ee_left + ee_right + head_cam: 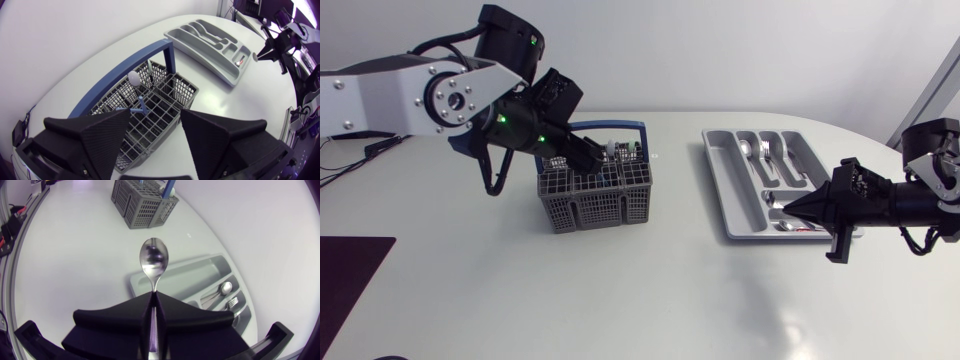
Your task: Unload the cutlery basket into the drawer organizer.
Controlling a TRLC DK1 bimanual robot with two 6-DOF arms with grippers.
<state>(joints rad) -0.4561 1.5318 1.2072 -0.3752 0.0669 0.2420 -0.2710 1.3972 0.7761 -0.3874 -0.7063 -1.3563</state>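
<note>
White desk [670,295] is occupied by a grey cutlery basket [595,198] and a drawer organizer [724,185], well apart.
Left claw [596,160] is held open above the basket, nothing gripped. Right claw [792,207] is clamped on a spoon [154,260], held over the organizer. Other cutlery is seen in the organizer.

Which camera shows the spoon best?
The right wrist view: the spoon fills the middle, its shiny bowl clear, handle clamped in the right pincer. The head view shows only a small glint at that pincer's tip over the drawer organizer. The left wrist view shows a tiny far-off speck.
</note>
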